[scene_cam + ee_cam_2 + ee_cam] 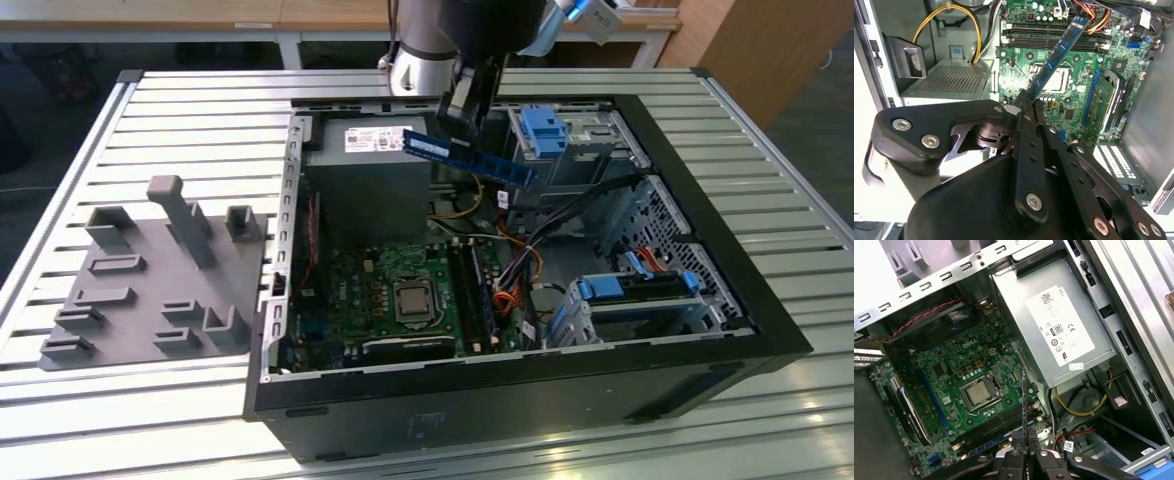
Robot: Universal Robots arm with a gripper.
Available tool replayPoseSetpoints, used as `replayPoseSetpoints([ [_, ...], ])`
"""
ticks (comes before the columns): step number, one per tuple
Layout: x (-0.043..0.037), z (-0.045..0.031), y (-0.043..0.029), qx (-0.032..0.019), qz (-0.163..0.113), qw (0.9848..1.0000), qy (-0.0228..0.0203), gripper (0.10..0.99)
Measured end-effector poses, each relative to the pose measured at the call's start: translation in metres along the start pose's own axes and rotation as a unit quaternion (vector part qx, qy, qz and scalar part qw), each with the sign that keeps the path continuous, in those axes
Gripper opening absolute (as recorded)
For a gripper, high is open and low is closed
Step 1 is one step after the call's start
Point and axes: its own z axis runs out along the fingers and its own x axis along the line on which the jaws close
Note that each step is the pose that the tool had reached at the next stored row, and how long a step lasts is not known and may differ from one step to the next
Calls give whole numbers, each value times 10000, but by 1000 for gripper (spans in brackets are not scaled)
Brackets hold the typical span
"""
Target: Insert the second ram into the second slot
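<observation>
I am in the carry-over step: my end effector (457, 128) is clamped on the second ram (470, 158). The stick hangs in the air in the upper middle of the exterior view, inside the rim of the open computer case (747, 330) on the table (200, 100), near the grey power supply (367, 185). It is tilted, with its end toward the exterior view's right lower. The memory slots (470, 292) lie lower in the frame, just beside the processor socket (411, 297), well apart from the stick; I cannot tell which are filled. I judge that seating calls for the stick levelled, its long edge parallel to the second slot and directly above it, before any press
</observation>
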Motion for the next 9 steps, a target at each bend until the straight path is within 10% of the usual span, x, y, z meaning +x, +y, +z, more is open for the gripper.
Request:
replayPoseSetpoints([
  [9, 0, 2, 0, 6, 407, 9992, -14, 133],
])
